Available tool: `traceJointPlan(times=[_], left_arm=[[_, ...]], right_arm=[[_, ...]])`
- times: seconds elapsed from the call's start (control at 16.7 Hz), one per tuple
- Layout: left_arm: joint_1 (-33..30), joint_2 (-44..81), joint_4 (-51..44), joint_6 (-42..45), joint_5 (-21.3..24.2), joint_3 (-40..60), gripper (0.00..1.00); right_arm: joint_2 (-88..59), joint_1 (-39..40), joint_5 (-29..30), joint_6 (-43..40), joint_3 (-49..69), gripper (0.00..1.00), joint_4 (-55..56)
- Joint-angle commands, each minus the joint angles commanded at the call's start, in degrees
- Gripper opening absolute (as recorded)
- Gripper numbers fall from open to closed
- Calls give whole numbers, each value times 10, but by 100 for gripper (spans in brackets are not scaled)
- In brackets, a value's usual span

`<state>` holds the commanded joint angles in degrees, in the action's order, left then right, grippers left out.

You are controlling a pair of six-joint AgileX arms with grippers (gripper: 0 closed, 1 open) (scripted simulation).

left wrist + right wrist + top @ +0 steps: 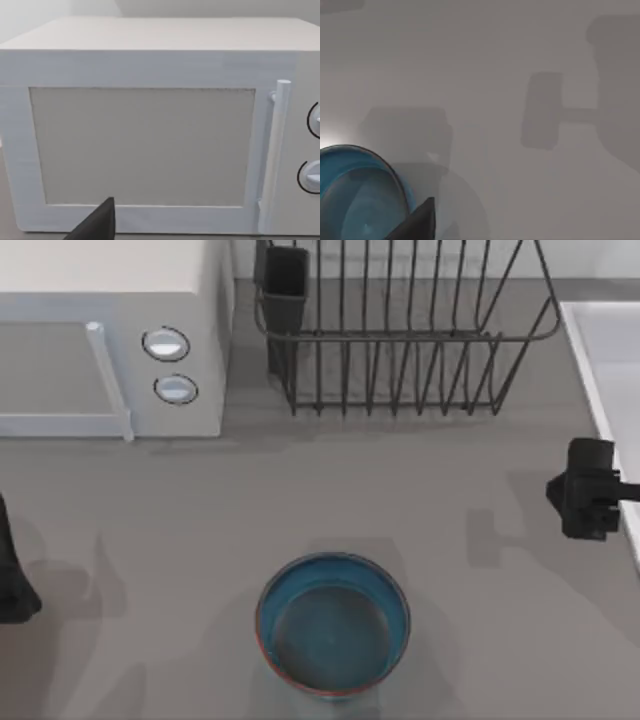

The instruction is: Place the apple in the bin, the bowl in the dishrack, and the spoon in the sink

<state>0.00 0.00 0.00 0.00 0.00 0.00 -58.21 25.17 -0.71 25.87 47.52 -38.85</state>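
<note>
Right end effector [585,490] hovers at the right edge of the surface [180,510]; bowl step not done.
Whether either end effector is clenched or released cannot be told. Blue glazed bowl [333,624] stands upright on the surface, well apart from the right end effector, toward the left arm's side and nearer the front edge. Wire dishrack [400,330] stands beyond the end effector with no bowl in it; the sink [605,350] rim lies just beside it. Left end effector [15,580] is parked facing the microwave [150,140]. Judged remaining: bowl to dishrack.
</note>
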Motion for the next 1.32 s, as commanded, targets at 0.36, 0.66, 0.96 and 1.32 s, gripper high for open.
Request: traceJointPlan(times=[0.36, 0.66, 0.96, 1.32], left_arm=[[0, 0, 0, 0, 0, 0, 100], [0, 0, 0, 0, 0, 0, 100], [0, 0, 0, 0, 0, 0, 100], [0, 0, 0, 0, 0, 0, 100]], right_arm=[[-314, 129, -4, 133, 247, 100, -201], [-463, 197, 4, 198, 382, 100, -301], [-491, 210, 8, 211, 406, 100, -320], [-502, 209, 8, 210, 371, 100, -276]])
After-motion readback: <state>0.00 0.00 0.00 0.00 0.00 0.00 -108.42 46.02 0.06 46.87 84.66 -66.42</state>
